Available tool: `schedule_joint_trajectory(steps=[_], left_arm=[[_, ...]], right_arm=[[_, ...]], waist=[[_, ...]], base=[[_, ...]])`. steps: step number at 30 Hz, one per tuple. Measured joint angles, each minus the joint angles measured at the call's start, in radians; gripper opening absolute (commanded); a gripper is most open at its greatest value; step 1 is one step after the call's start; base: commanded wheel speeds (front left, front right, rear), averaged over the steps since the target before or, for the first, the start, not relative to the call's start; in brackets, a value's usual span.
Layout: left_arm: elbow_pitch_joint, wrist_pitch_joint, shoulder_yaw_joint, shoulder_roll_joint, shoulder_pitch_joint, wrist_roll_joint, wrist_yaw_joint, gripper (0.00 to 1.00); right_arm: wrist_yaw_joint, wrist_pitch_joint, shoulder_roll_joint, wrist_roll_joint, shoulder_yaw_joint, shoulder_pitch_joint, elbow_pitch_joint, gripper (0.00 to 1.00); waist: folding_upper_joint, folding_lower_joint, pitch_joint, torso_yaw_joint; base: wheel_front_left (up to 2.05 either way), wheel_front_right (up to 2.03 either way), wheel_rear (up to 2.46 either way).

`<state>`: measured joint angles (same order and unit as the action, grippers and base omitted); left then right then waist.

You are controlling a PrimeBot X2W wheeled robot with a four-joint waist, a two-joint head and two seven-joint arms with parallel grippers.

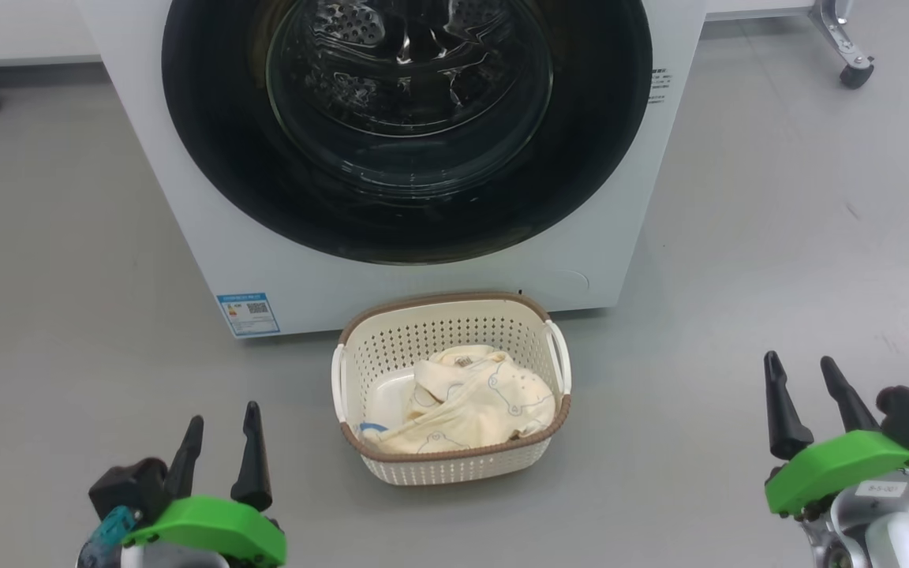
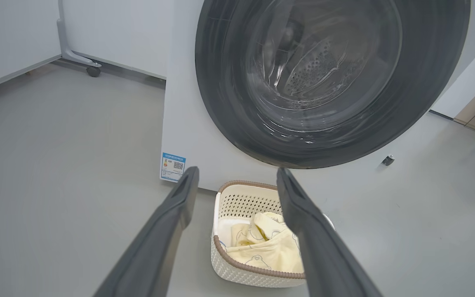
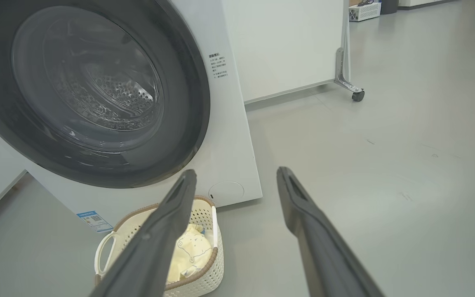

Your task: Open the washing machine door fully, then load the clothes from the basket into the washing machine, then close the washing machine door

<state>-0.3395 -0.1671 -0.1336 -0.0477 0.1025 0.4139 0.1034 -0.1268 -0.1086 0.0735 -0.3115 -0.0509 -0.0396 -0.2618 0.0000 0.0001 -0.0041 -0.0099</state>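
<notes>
My left fingers [image 1: 252, 457] are long, dark and tapered. They stand spread apart and released, holding nothing above the smooth grey floor [image 1: 68, 315]. My right fingers [image 1: 779, 418] are the same matte black wedges on a bright green mount, also parted and empty.

Between the two pairs the basket [image 1: 454, 469] sits on the floor. It is a rounded rectangle of cream-white plastic pierced with rows of small holes, with a brown woven-look rim and a white loop handle on each short side. Inside lie the clothes [image 1: 474, 402], soft crumpled cream-yellow fabric with faint blue outline prints and tiny dots. They are heaped toward the near and right walls, leaving part of the smooth base bare. A small strip of bright blue cloth [image 1: 372, 428] peeks out at the near left corner.

Just behind the basket rises the washing machine [image 1: 186, 197], with a flat glossy white front. The washing machine door [image 1: 210, 118] lies shut against it, a wide shiny black ring around a domed clear glass centre. Through the glass I see the perforated steel drum [image 1: 352, 24]. A small blue sticker [image 1: 249, 313] sits low on the front, left of the basket.
</notes>
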Motion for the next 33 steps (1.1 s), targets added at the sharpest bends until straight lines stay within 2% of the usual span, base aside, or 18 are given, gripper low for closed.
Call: schedule_joint_trajectory(steps=[25, 33], left_arm=[[-0.002, -0.056, -0.053, -0.014, 0.022, -0.258, -0.035, 1.00], [-0.002, -0.063, -0.055, -0.014, 0.023, -0.261, -0.044, 1.00]], right_arm=[[0.000, -0.055, 0.011, 0.306, 0.012, -0.015, 0.024, 1.00], [0.000, -0.059, 0.011, 0.317, 0.012, -0.015, 0.027, 1.00]], waist=[[0.0000, 0.0000, 0.004, -0.009], [0.0000, 0.0000, 0.004, -0.011]], base=[[0.00, 0.00, 0.00], [0.00, 0.00, 0.00]])
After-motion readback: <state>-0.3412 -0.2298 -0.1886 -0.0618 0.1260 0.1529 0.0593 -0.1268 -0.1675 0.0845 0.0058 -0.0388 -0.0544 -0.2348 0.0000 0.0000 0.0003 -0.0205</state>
